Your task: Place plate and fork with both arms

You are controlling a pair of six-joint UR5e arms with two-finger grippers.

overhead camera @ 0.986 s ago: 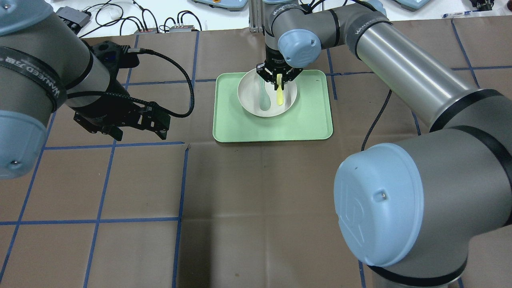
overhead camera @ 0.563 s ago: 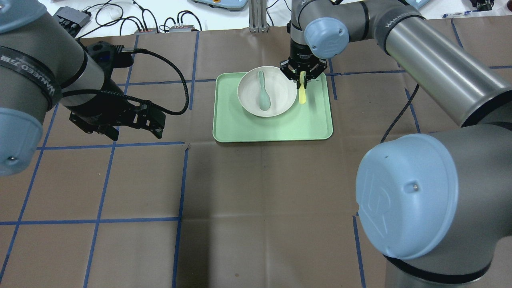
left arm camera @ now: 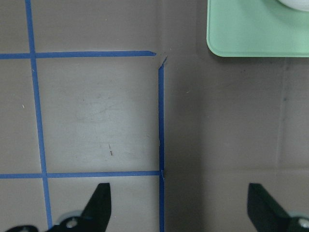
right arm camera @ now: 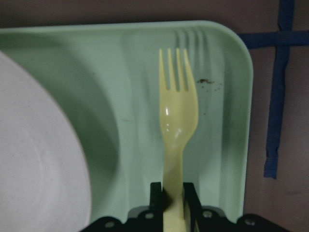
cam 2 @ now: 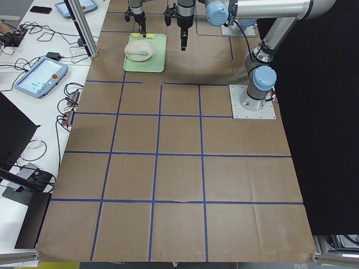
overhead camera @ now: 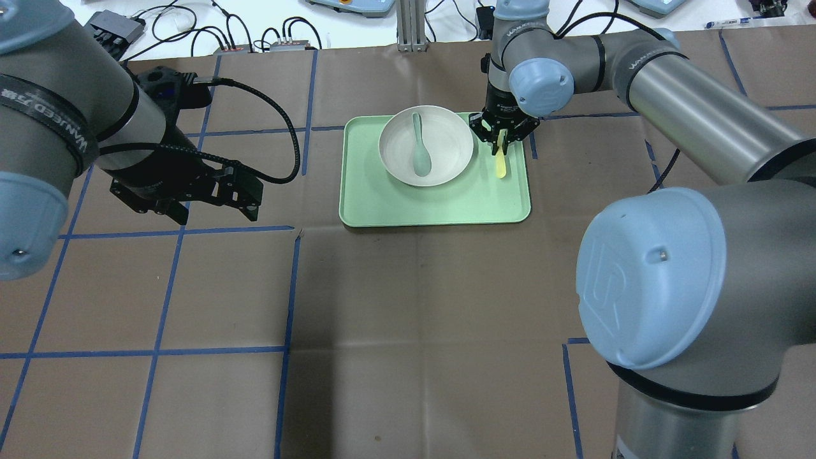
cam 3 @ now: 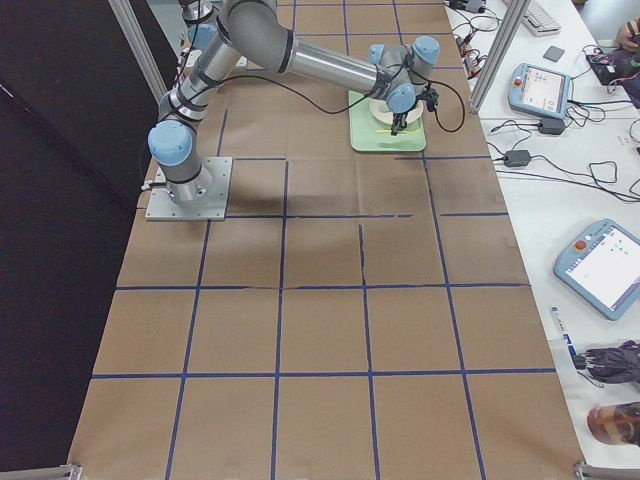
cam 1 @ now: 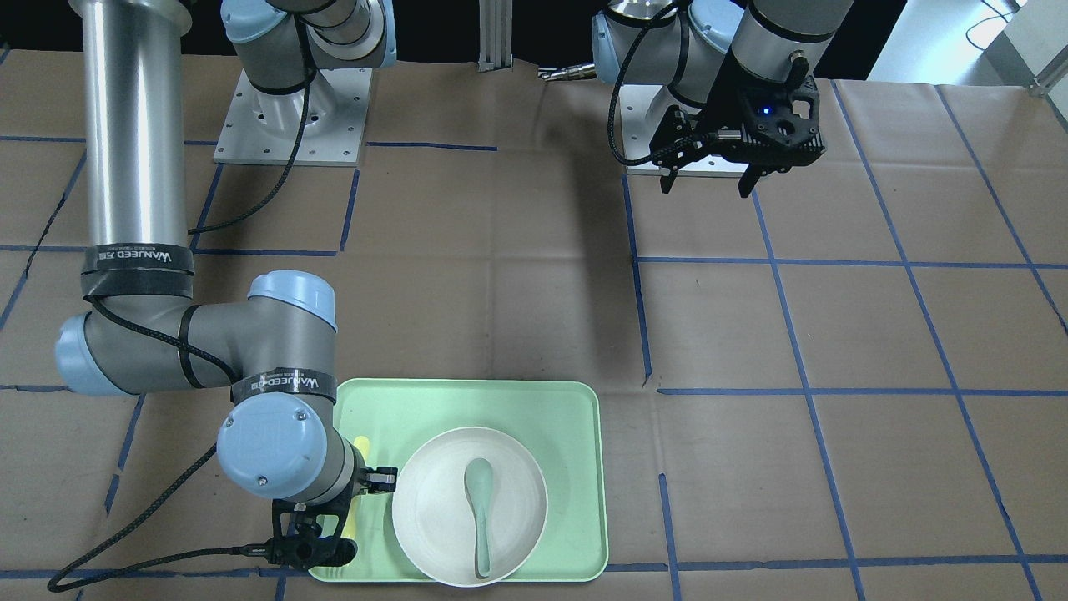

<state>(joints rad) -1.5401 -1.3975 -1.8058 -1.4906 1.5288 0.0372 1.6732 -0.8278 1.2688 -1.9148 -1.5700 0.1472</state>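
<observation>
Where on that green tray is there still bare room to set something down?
The widest bare patch of the tray is the strip between the plate and the rim nearest the robot. A thinner strip runs between plate and the rim on the robot's left. The right strip is crowded: the right hand holds the fork there.

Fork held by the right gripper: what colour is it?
Pale yellow fork, clearest in the right wrist view.

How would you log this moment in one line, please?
right gripper shut on pale-yellow plastic fork above mint-green tray; left gripper open; off-white plate on tray
</observation>
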